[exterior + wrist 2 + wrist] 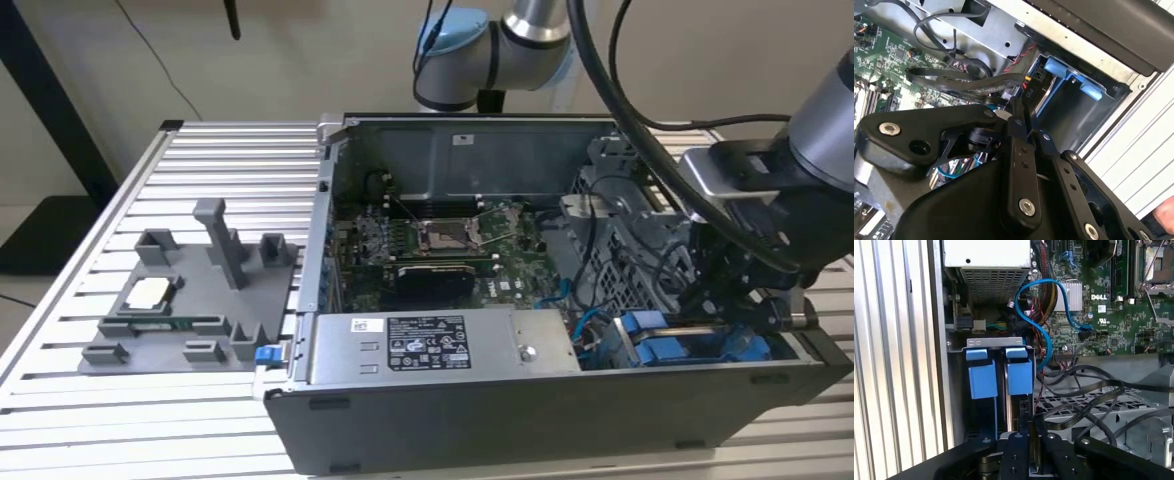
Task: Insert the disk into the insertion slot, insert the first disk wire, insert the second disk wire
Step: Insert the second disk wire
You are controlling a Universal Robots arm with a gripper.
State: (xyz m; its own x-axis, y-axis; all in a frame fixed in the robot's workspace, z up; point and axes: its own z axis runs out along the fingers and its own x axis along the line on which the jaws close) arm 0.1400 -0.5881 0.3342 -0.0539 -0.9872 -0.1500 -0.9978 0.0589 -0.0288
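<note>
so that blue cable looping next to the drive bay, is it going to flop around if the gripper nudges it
Probably yes. The blue cable is thin and hangs in a free loop, so it should bend and swing aside easily. It may spring back, since one end seems plugged into the green board. It looks light.

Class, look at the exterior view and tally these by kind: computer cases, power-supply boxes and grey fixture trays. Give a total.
Computer case: 1
Power-supply box: 1
Grey fixture tray: 1
Total: 3
</note>
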